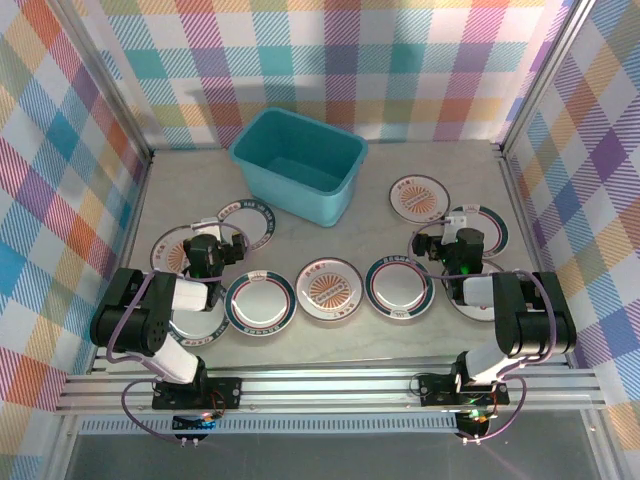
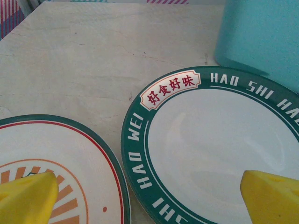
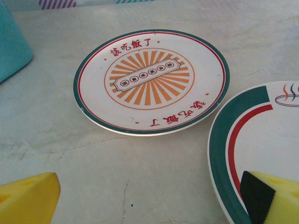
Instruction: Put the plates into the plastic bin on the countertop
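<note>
Currently both tools are wide open, gripping nothing. Left tool (image 1: 212, 241) sits low over the bench (image 1: 330, 345), between an orange-sunburst plate (image 2: 70, 158) and a green-rimmed plate (image 2: 219, 149); the bin (image 1: 300, 195) is just beyond that one. Right tool (image 1: 447, 240) sits low facing another sunburst plate (image 3: 149, 79), one finger (image 3: 275, 196) over a green-and-red-rimmed plate (image 3: 261, 140). All plates (image 1: 398, 287) lie flat on the bench, outside the bin.
</note>
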